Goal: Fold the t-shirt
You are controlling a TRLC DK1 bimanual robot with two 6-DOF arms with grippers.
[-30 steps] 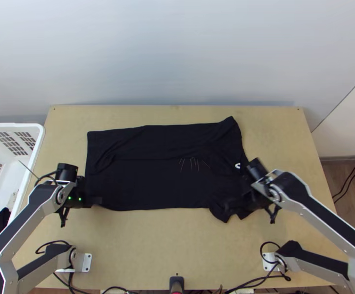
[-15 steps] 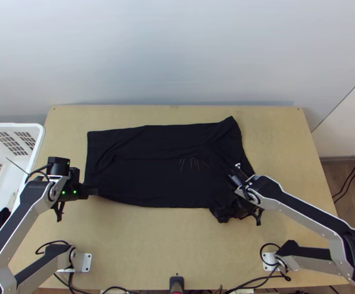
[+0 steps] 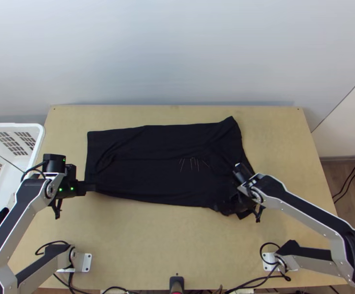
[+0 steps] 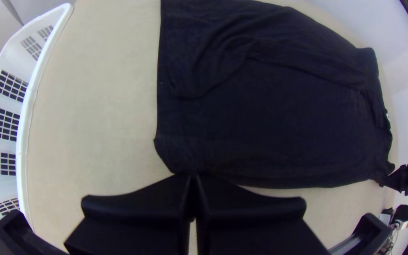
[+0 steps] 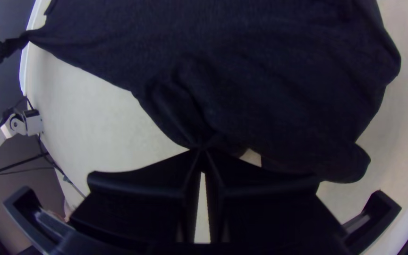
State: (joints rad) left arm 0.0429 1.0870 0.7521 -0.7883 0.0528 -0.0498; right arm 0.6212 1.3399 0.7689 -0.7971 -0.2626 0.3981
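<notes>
Pinching the near edge of the black t-shirt point(image 3: 162, 181), toward its right end, the right claw point(image 3: 221, 207) squeezes a bunch of cloth. A bit farther back, the left claw point(image 3: 93, 187) is shut tight on the near left corner. A white basket point(image 3: 36, 142) with little holes is at the left, with something black point(image 3: 0, 221) in it. The t-shirt lies long and wrinkly across the middle of the counter point(image 3: 153, 250). At the far side is a pale wall point(image 3: 177, 59).
</notes>
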